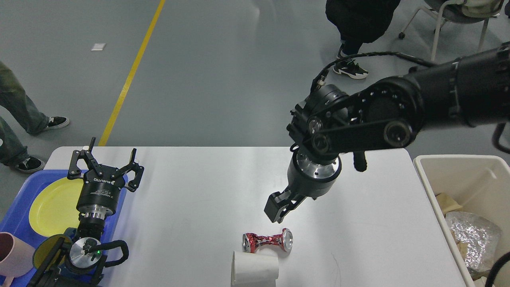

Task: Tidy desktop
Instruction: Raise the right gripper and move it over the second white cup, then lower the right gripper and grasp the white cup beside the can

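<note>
The white desktop [191, 187] carries a crushed red can [267, 241] lying near the front middle. A white paper cup [254, 270] lies on its side just in front of the can, touching it. My right gripper [278, 210] hangs above the desktop, just above and behind the can, pointing down at it. Its fingers overlap in this view, so I cannot tell whether it is open. My left gripper [106, 159] is open and empty over the left end of the desktop, at the edge of the blue tray.
A blue tray [16, 217] at the left holds a yellow plate [50, 205] and a pink cup [12, 259]. A beige bin [454, 159] at the right holds crumpled foil [472, 233] and paper. People stand on the floor beyond the desktop.
</note>
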Robot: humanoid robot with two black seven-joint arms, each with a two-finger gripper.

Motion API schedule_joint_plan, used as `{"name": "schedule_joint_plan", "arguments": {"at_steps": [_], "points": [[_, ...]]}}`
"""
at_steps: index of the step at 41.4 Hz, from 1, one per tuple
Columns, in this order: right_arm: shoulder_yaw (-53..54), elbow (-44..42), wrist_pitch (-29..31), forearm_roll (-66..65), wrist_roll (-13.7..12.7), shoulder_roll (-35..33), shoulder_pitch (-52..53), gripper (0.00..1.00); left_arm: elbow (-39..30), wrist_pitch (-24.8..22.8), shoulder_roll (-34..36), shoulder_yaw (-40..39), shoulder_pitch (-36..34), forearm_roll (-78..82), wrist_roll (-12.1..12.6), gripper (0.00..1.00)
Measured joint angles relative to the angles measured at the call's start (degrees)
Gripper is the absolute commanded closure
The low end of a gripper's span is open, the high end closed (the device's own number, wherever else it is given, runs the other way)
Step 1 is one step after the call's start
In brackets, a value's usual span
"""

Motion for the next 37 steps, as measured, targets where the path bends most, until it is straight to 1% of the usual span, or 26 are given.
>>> {"name": "schedule_joint_plan", "arguments": {"at_steps": [1,4,9,15,16,20,25,29,33,37], "points": [[2.1,0.0,-0.95,-3.41,0.01,0.45,-1.9,0.06,0.0,0.0,0.0,0.0,0.0,0.01,0.0,0.03],[4.71,-0.05,-2.97,-8.35,0.02,1.57,-4.84,0.06,0.0,0.0,0.0,0.0,0.0,0.0,0.0,0.03],[7.61,-0.09,-6.1,-16.27,0.06,3.68,-10.46,0.06,0.0,0.0,0.0,0.0,0.0,0.01,0.0,0.03],[9.87,-1.11,-7.01,-25.9,0.1,7.22,-18.28,0.06,0.0,0.0,0.0,0.0,0.0,0.0,0.05,0.03],[10.2,-1.56,-7.05,-29.05,0.11,8.44,-20.33,0.06,0.0,0.0,0.0,0.0,0.0,0.01,0.07,0.03],[10.61,-3.72,-7.14,-34.97,0.05,10.44,-24.71,0.06,0.0,0.0,0.0,0.0,0.0,0.01,0.09,0.03],[10.47,-6.69,-7.17,-37.36,0.02,11.04,-27.54,0.07,0.0,0.0,0.0,0.0,0.0,0.0,0.09,0.03],[9.9,-8.19,-7.52,-37.53,0.01,11.77,-28.94,0.14,0.0,0.0,0.0,0.0,0.0,0.01,0.07,0.03],[8.86,-9.11,-9.37,-37.52,0.01,12.6,-30.55,0.14,0.0,0.0,0.0,0.0,0.0,0.01,0.02,0.03],[6.99,-9.76,-12.56,-37.4,-0.08,13.45,-31.3,0.14,0.0,0.0,0.0,0.0,0.0,0.0,0.0,0.03]]}}
